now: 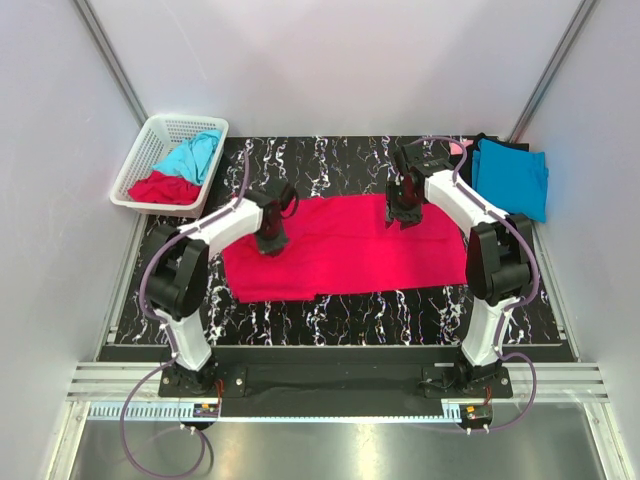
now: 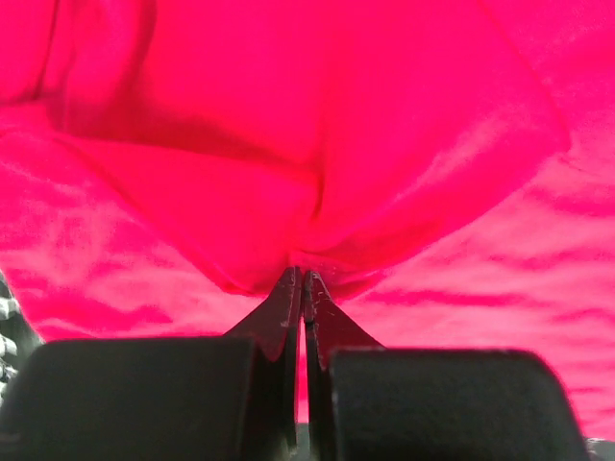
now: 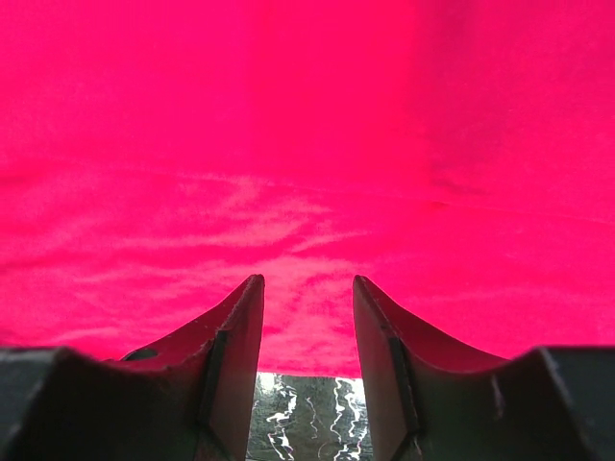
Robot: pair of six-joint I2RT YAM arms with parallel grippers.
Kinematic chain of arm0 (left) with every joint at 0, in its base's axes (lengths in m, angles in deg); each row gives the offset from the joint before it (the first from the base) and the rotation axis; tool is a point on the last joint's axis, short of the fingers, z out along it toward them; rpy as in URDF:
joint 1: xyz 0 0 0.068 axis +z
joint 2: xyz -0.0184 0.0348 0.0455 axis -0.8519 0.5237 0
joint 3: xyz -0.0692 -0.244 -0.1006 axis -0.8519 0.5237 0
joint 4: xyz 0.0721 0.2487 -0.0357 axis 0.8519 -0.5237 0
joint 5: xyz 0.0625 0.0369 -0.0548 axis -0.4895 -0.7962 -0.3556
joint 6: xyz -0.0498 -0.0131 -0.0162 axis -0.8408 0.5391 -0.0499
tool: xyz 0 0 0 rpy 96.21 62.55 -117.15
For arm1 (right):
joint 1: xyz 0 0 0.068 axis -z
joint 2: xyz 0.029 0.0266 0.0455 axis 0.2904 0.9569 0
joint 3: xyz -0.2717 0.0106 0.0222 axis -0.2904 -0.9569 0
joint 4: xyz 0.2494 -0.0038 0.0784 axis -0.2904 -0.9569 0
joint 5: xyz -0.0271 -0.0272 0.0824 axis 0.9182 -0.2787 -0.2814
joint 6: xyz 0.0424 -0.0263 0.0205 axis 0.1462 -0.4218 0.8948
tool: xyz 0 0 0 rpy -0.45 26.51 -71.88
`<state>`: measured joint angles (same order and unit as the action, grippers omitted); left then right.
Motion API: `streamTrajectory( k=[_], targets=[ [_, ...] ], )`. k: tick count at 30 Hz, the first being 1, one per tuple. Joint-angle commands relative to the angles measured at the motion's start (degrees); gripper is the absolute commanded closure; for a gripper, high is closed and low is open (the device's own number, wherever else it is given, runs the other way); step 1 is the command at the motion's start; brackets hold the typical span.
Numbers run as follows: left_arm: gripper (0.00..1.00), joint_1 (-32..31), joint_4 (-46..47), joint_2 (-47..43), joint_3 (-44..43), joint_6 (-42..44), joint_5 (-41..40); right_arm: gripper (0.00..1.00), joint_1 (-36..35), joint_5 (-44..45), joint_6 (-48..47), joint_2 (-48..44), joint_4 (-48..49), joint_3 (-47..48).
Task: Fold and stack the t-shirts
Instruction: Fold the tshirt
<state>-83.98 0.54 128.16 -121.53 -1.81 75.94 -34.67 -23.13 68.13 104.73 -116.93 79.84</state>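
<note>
From above, the red t-shirt (image 1: pixel 350 250) lies spread flat across the middle of the tabletop (image 1: pixel 380 310). The left gripper (image 1: pixel 270 242) is down on the shirt's left part. The right gripper (image 1: pixel 403 215) is at the shirt's far edge, right of centre. In the far left corner a white basket (image 1: pixel 140 155) holds a turquoise shirt (image 1: pixel 195 155) and a crumpled red shirt (image 1: pixel 165 187). A folded turquoise t-shirt (image 1: pixel 510 178) lies in the far right corner.

In the left wrist view, the jaws are closed, pinching a raised fold of the red t-shirt at their tips.

In the right wrist view, the jaws stand apart and hold nothing. The shirt's edge lies between them, with bare tabletop beneath.
</note>
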Motion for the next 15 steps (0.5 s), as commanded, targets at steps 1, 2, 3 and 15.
streamTrajectory(
  k=[1, 2, 3, 15],
  targets=[
    [0.96, -2.65, -0.04, -5.73, 6.53, -5.58, -4.81, 0.51, -0.06, 1.60, 0.38, -3.47, 0.77, -0.15],
    [0.79, -3.00, 0.83, -6.17, 7.85, -6.28, -4.82, 0.51, -0.15, 1.69, 0.38, -3.56, 0.77, -0.15],
    [0.77, -3.87, 1.45, -6.35, 10.39, -6.46, -4.64, 0.51, -0.06, 1.61, 0.47, -3.74, 0.77, -0.07],
    [0.43, -5.02, 8.75, -15.56, 16.30, -3.21, -3.32, 0.51, -0.06, 0.20, 1.26, -4.18, 0.77, -0.86]
  ],
)
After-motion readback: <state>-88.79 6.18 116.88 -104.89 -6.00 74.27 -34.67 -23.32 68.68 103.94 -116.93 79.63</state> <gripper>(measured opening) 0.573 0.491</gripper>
